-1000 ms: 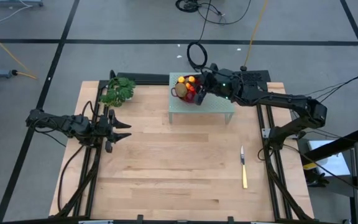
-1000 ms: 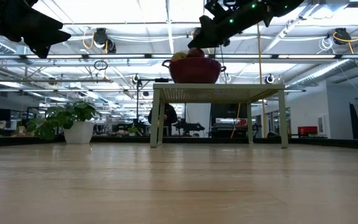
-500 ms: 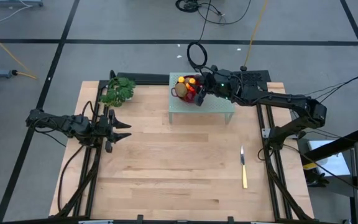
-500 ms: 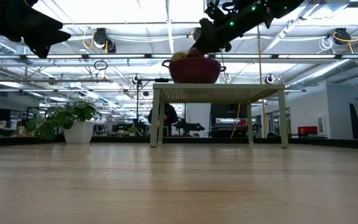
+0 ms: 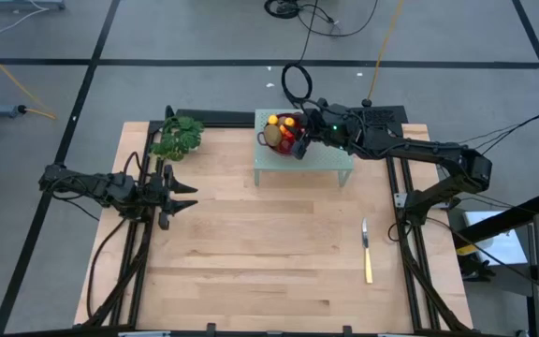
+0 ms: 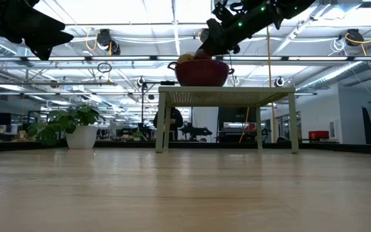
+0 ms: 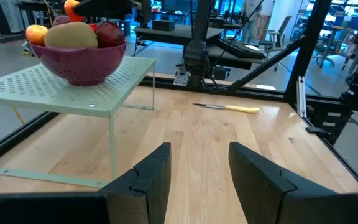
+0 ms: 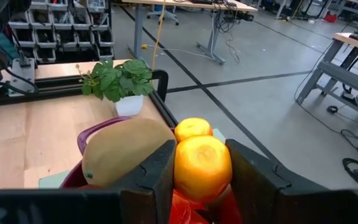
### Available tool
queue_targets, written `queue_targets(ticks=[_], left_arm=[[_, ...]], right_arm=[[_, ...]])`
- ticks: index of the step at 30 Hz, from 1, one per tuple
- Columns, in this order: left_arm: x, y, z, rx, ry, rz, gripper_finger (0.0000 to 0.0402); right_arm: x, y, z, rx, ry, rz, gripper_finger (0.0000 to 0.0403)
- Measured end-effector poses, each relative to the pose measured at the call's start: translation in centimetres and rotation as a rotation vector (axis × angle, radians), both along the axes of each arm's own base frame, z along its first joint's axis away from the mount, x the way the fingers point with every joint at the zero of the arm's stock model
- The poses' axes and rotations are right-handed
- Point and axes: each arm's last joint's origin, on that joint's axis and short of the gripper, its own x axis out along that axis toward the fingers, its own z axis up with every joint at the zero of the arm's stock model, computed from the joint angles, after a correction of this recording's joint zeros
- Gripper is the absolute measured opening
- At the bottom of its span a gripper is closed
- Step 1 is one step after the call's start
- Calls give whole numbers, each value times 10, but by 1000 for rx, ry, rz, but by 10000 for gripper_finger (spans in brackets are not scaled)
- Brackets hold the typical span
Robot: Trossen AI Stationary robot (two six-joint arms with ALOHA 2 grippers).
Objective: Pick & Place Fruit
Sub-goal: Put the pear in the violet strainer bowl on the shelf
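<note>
A dark red bowl stands on a small pale perforated stand at the table's far side. It holds a brown-green oval, orange balls and red fruit. My right gripper reaches over the bowl from the right and is shut on an orange ball; it also shows in the high view and the low view. My left gripper waits open above the table's left side, in its own view facing the stand. My right gripper pinches the nearer orange ball between its two fingers, one on each side of its middle. It comes slanting down from the table's right. The ball sits on the red fruit in the bowl, beside a second orange ball.
A potted green sprig stands at the far left of the table. A slim yellow-handled knife lies on the wood toward the right edge. Bare wood stretches between the arms and toward the near edge. Black frame rails run along both sides.
My right gripper has sunk a little toward the bowl's fruit and then kept still. The left arm and the fruit have stayed in place.
</note>
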Motion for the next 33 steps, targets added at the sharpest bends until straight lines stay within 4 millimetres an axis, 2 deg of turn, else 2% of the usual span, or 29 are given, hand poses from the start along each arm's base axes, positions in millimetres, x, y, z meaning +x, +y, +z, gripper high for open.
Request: queue_targets(ticks=[33], left_arm=[[0,0,0,-4,-1,0,161]], right_arm=[[-3,-6,-2,55,-8,14,126]])
